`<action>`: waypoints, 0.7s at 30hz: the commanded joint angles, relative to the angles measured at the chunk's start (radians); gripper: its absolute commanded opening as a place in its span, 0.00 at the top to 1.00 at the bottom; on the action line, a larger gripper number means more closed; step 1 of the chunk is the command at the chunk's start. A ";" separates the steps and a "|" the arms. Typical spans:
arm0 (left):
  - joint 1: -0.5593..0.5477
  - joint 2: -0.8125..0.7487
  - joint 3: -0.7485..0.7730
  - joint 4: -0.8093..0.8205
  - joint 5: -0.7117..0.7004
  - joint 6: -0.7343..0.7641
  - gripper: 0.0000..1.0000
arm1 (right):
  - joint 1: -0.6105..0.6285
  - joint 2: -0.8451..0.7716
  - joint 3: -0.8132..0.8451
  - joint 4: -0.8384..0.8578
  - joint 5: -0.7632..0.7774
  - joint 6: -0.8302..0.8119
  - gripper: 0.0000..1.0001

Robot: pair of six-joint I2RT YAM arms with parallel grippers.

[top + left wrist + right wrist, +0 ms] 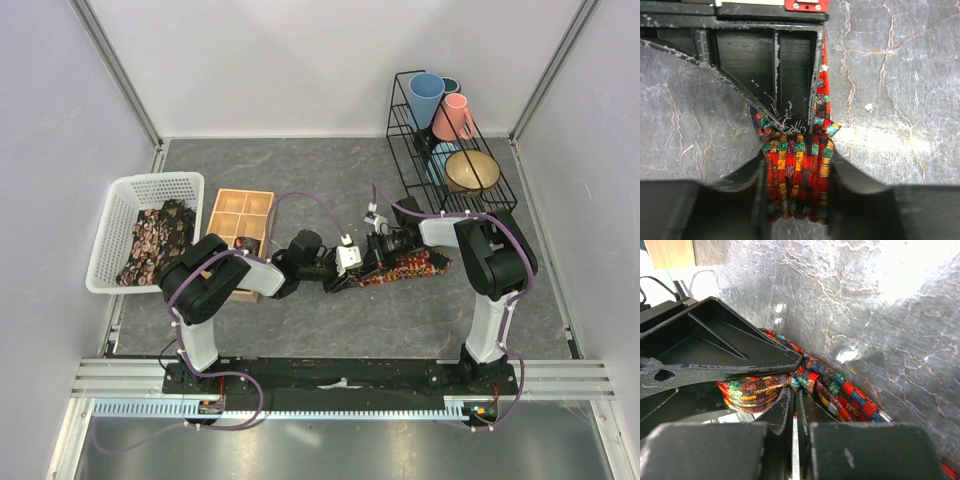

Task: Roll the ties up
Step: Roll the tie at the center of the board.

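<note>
A tie [405, 267] with a red, orange and green block pattern lies on the grey table between the two arms. Part of it is wound into a roll [797, 175]. My left gripper [797, 200] is shut on that roll, one finger [860, 187] pressed against each side. My right gripper [795, 390] meets it from the opposite side, jaws shut, with a fold of the tie at its tips. The unrolled length [850, 397] trails away to the right. More dark, floral ties [155, 240] lie heaped in the white basket [120, 195].
A wooden compartment tray [240, 215] sits right of the basket, behind my left arm. A black wire rack [400, 130] at the back right holds a blue cup [425, 97], a pink cup [455, 115] and a tan bowl [472, 170].
</note>
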 commanded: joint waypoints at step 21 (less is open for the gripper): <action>-0.003 -0.023 -0.018 -0.083 -0.025 -0.015 0.62 | -0.022 0.065 0.030 -0.150 0.138 -0.122 1.00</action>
